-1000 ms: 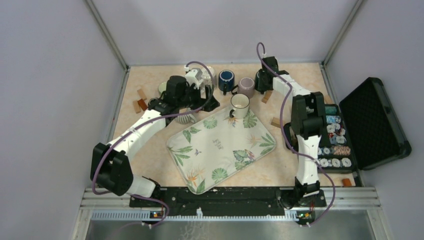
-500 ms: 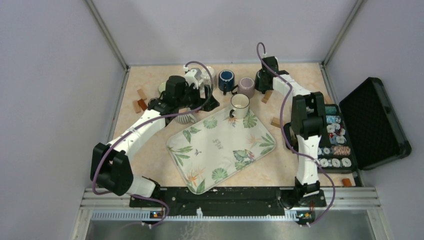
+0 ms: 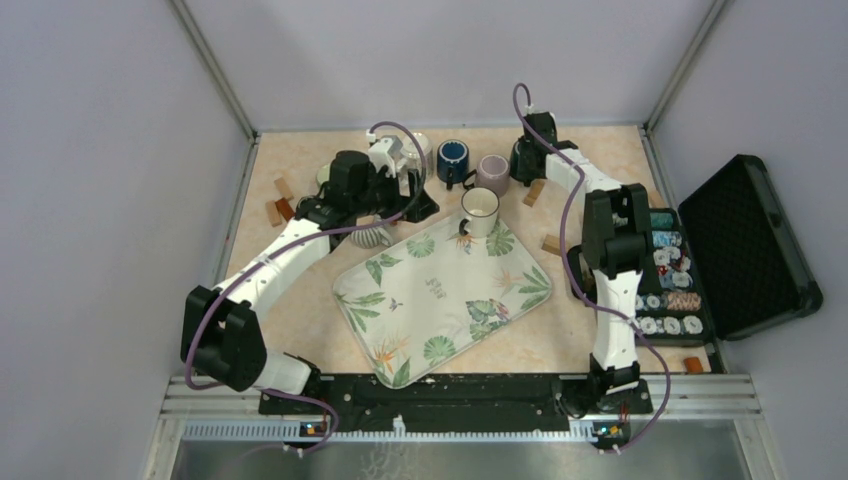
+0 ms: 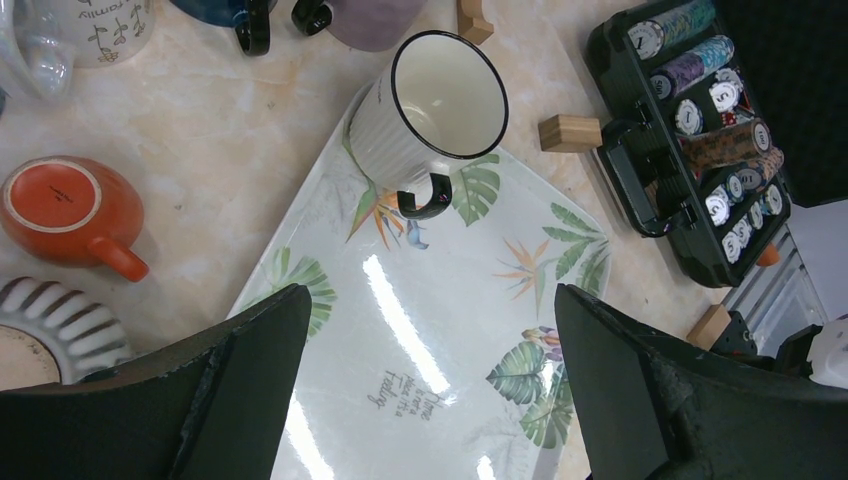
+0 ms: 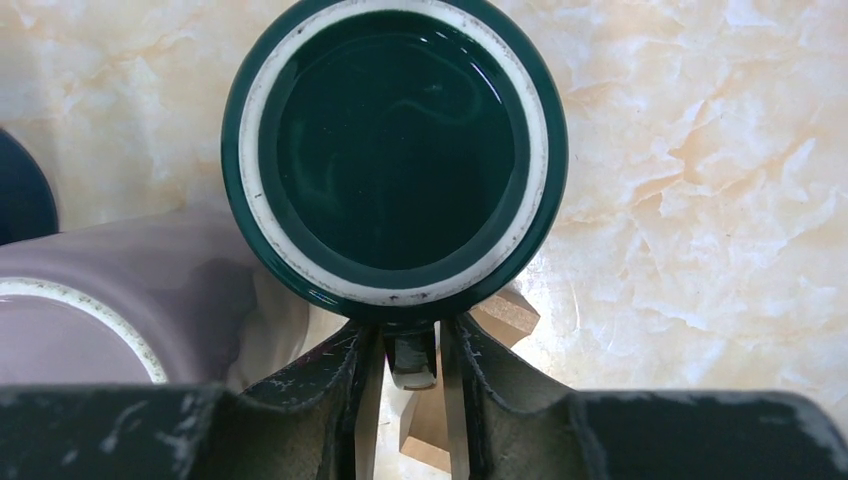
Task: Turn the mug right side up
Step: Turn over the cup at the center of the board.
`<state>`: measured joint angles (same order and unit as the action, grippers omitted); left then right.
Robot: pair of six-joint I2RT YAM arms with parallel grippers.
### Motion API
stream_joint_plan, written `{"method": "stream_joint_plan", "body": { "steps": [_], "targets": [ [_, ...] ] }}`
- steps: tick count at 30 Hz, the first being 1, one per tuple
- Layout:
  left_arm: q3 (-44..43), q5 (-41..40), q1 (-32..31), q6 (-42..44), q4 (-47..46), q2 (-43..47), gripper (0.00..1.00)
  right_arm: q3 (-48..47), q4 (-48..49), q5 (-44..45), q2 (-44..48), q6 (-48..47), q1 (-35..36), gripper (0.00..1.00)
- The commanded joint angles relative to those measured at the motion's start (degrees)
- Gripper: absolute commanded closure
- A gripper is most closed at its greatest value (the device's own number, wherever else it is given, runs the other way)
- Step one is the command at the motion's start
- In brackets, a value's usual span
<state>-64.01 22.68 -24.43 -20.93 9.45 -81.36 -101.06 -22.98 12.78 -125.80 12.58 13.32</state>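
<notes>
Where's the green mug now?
In the top view the green mug sits at the back, right of the mauve mug, handle in the right gripper.

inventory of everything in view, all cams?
tray: 1, white with green leaves, table centre
cream mug: 1, cream, black rim, on tray's far corner
navy mug: 1, dark blue, behind tray
mauve mug: 1, purple, beside navy mug
green mug: 1, dark green, upside down, right of mauve mug
orange mug: 1, orange, upside down, left of tray
striped cup: 1, white and dark, tray's left edge
printed mug: 1, white, left of navy mug
wooden blocks: several, tan, scattered
chip case: 1, black, open, table's right edge
left claw: 1, black, open over tray
right claw: 1, black, shut on green mug's handle
</notes>
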Motion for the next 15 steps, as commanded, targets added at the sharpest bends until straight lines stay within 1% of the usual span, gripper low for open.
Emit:
{"method": "stream_joint_plan", "body": {
  "steps": [1, 6, 9, 11, 15],
  "targets": [
    [0.4, 1.5, 0.4, -0.3, -3.2, 0.2, 0.02, -2.3, 2.4, -0.3, 2.5, -0.4, -0.4, 0.73],
    [0.4, 2.0, 0.6, -0.4, -3.4, 0.0, 0.02, -2.1, 2.5, 0.2, 2.7, -0.5, -0.4, 0.73],
    [0.4, 2.5, 0.7, -0.6, -3.6, -0.1, 0.02, -2.2, 2.5, 0.4, 2.8, -0.6, -0.4, 0.75],
    [0.4, 2.8, 0.8, -0.7, -3.7, -0.1, 0.02, -2.5, 2.3, 0.6, 3.0, -0.6, -0.4, 0.81],
    [0.6, 3.6, 0.9, -1.3, -4.2, -0.5, 0.02, -2.6, 2.3, 1.1, 3.6, -0.6, -0.4, 0.97]
  ]
}}
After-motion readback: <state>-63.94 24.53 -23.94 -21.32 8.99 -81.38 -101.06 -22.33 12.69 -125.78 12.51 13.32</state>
